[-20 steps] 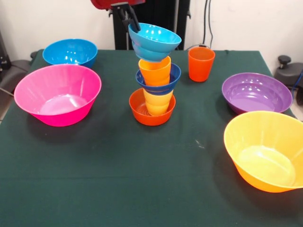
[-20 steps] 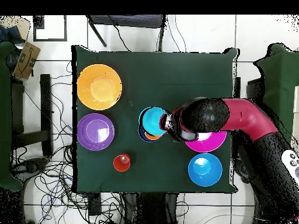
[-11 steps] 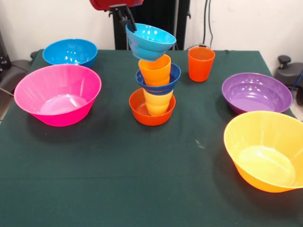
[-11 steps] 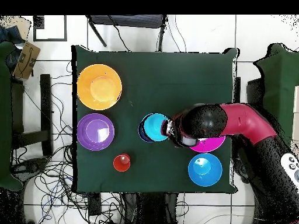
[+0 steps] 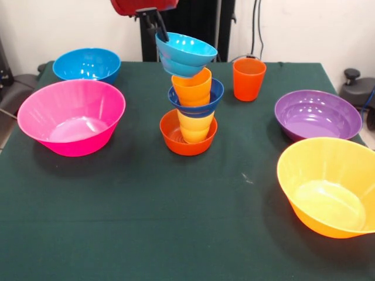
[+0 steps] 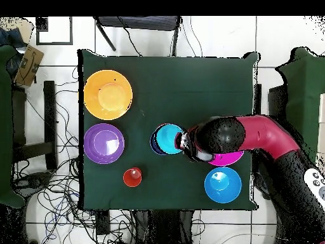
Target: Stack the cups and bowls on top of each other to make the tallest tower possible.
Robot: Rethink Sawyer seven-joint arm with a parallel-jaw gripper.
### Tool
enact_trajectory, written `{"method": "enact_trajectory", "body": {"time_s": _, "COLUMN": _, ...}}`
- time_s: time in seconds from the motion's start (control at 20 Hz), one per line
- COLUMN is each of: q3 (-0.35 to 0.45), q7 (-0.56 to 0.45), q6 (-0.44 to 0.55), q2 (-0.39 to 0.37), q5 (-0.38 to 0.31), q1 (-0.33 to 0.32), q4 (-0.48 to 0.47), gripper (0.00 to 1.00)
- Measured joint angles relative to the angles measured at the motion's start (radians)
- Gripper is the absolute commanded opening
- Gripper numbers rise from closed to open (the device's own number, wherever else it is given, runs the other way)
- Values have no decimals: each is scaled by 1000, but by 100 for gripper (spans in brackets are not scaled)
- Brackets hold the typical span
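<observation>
Hand point(image 5: 159, 26) clamped on cyan bowl point(image 5: 186, 51) rim atop tower point(image 5: 192, 111), open cloth in front

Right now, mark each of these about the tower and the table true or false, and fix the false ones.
1. The cyan bowl tops the tower. True.
2. The tower's base is a purple bowl. False: a small orange-red bowl.
3. The red-orange cup stands alone on the cloth. True.
4. The pink bowl holds a cup. False: it is empty.
5. The hand is at the cyan bowl's rim. True.
</observation>
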Motion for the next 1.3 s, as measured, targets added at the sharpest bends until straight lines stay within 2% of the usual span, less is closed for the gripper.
{"method": "enact_trajectory", "body": {"time_s": 0.75, "q3": 16, "q7": 0, "q6": -20, "q2": 3, "q5": -10, "q1": 7, "q4": 11, "gripper": 0}}
{"method": "enact_trajectory", "body": {"time_s": 1.3, "q3": 16, "q7": 0, "q6": -54, "q2": 26, "q5": -49, "q1": 11, "q4": 39, "gripper": 0}}
